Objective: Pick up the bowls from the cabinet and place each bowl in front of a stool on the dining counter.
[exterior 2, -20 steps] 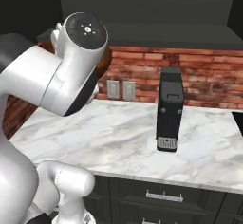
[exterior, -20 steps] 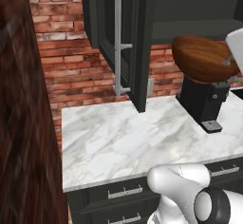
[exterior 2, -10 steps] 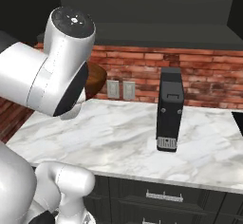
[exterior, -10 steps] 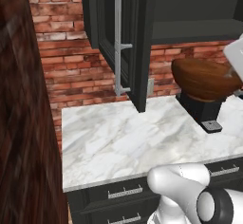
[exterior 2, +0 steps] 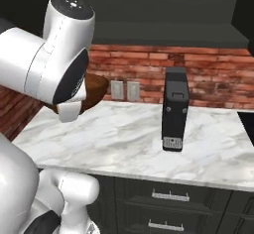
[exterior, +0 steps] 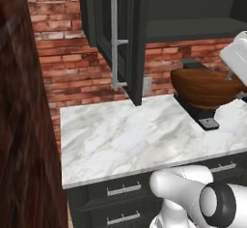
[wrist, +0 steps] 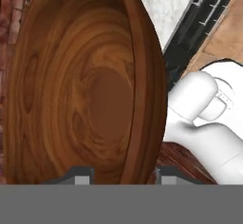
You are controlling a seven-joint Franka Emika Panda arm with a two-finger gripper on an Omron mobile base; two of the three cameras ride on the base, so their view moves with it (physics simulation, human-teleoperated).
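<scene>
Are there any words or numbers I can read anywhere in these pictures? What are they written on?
There are none that can be read.
The black box on the marble counter has a small pale panel low on its front with tiny marks, too small and blurred to read.
The wooden bowl, the brick wall and the cabinet door carry no writing.

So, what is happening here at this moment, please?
The robot arm is carrying the wooden bowl in its gripper, whose fingers sit on either side of the bowl's rim. The bowl hangs above the white marble counter, beside a black appliance that stands against the brick wall. The dark cabinet above has its door open. The bowl has not been set down yet.
</scene>
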